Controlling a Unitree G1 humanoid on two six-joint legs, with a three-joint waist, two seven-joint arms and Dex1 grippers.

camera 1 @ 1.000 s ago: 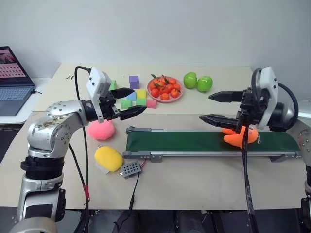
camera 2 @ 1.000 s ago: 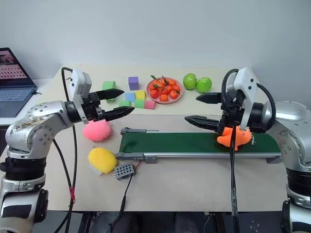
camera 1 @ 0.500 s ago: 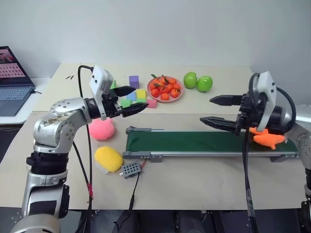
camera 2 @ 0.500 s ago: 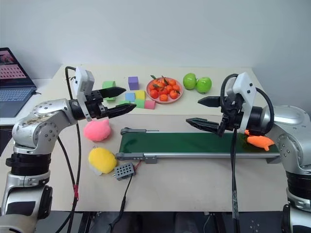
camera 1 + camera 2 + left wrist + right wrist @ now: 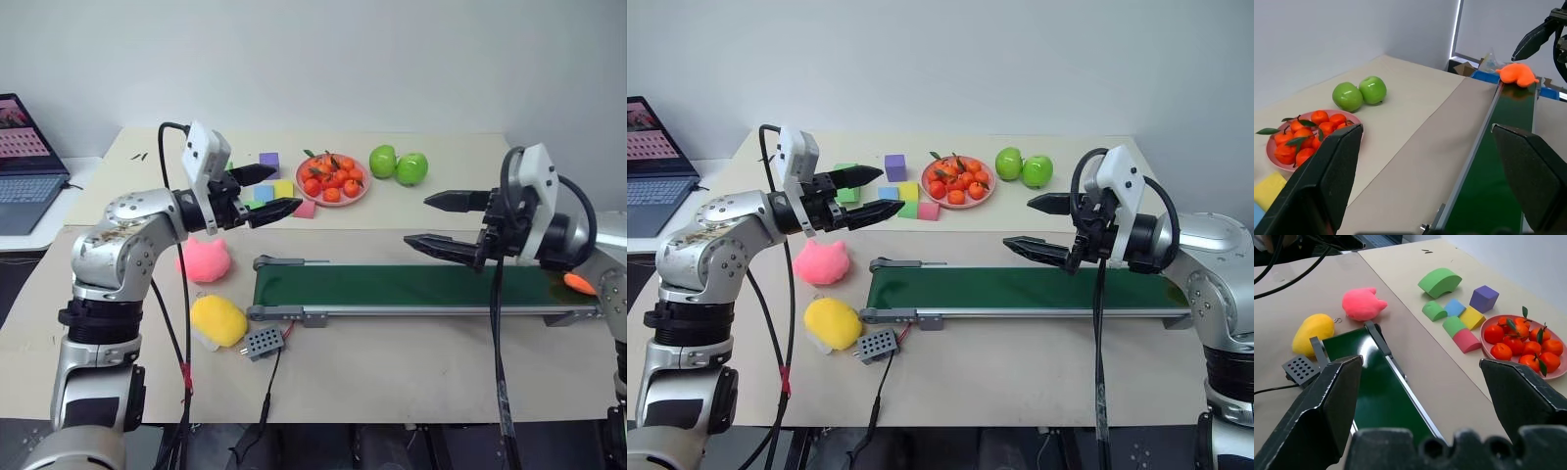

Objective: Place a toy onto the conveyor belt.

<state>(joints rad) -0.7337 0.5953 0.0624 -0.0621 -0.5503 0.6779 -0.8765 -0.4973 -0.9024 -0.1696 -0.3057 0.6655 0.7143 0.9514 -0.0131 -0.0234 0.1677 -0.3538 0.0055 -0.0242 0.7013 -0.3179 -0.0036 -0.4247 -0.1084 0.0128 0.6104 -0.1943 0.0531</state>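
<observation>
We see the right claw (image 5: 441, 222) spread wide and empty above the right half of the conveyor belt (image 5: 392, 288), its fingers pointing toward the robot's left. The orange plush fish (image 5: 1517, 74) lies on the belt at its far right end, beyond and behind that claw, apart from its fingers; from the head camera we catch only a small orange patch (image 5: 578, 283) past the right wrist.

The left claw (image 5: 870, 195) is also spread and holds nothing. It hangs above the table (image 5: 411, 362), pointing toward the right claw, well apart from the fish. Just beyond its fingertips sit the coloured foam blocks (image 5: 906, 199), and a little further on the pink plate of small oranges (image 5: 958, 182) and two green apples (image 5: 1024, 167). Below and behind this claw lies the pink cat-eared plush (image 5: 822, 261), and nearer the robot the yellow oval plush (image 5: 833, 322), both on the table beside the belt's left end. A small grey box (image 5: 876, 345) with a cable sits beside the yellow plush, near the belt's frame. A laptop (image 5: 24, 162) stands far out to the left claw's side.
</observation>
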